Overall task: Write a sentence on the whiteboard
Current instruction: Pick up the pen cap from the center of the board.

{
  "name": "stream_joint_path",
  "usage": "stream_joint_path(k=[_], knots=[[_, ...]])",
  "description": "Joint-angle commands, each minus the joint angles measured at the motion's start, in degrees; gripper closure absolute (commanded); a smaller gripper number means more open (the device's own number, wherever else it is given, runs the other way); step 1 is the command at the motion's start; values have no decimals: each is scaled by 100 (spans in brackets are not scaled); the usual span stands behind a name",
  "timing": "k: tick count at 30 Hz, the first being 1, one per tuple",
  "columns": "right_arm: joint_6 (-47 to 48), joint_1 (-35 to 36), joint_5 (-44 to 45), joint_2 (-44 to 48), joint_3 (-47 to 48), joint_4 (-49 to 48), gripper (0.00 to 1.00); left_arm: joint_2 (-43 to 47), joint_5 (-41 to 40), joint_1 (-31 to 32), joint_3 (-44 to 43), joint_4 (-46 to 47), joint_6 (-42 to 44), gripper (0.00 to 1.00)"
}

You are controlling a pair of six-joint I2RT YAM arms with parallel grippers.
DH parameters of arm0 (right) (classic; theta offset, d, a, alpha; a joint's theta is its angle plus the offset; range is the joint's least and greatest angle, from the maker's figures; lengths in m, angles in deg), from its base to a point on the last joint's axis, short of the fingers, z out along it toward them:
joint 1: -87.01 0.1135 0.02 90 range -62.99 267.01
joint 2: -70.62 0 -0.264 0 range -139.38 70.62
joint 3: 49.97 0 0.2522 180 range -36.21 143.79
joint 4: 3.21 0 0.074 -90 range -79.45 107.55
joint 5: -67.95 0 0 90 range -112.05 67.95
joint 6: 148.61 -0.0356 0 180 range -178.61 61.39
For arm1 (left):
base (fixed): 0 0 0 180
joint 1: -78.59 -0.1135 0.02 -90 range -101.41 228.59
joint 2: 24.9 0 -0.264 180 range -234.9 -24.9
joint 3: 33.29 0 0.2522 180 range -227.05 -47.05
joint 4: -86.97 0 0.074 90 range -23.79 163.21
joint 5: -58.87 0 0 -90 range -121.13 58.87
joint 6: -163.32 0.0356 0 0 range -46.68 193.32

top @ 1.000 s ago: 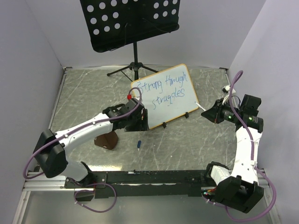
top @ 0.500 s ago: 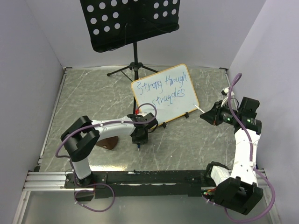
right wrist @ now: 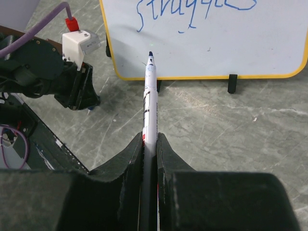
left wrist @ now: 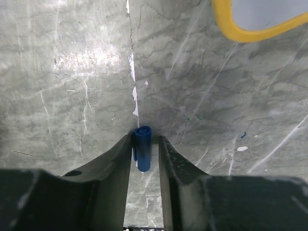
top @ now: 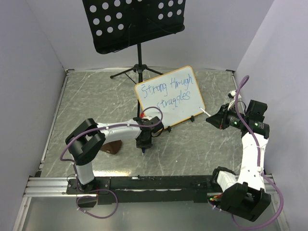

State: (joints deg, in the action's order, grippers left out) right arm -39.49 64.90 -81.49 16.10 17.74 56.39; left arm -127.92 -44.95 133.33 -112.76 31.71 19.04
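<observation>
The whiteboard (top: 190,107) leans at the back centre on black clip feet, with the blue sentence (top: 169,91) in two lines; its lower edge (right wrist: 231,48) and part of the sentence (right wrist: 192,9) show in the right wrist view. My right gripper (top: 217,118) (right wrist: 150,137) is shut on a white marker (right wrist: 150,101), tip bare, in front of the white surface near the board's lower edge. My left gripper (top: 144,144) (left wrist: 145,139) points down at the table, its jaws narrowed round a blue cap (left wrist: 142,150) (top: 143,151). The cap rests against the left finger; a slim gap remains at the right finger.
A black perforated music stand (top: 132,21) on a tripod (top: 138,72) stands behind the board. A brown object (top: 110,147) lies on the table under my left forearm. Grey walls close in on both sides, and a metal rail (top: 159,183) runs along the near edge.
My left arm dropped from beside the board to the blue cap on the table, and its jaws narrowed round it. The right arm barely shifted, still holding the marker.
</observation>
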Motion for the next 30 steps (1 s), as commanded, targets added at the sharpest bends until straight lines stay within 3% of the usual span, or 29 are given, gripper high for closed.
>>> stream_joint_path(k=[1,12,30], knots=[[66,31,-164,3,54,-199,100,-87,152,63,32,-183,5,69],[75,101,-208,-102,107,-207,100,-34,91,160,24,-649,-82,57],[93,119,-270,-111,10,-260,100,-772,-445,265,-820,-1238,-91,63]])
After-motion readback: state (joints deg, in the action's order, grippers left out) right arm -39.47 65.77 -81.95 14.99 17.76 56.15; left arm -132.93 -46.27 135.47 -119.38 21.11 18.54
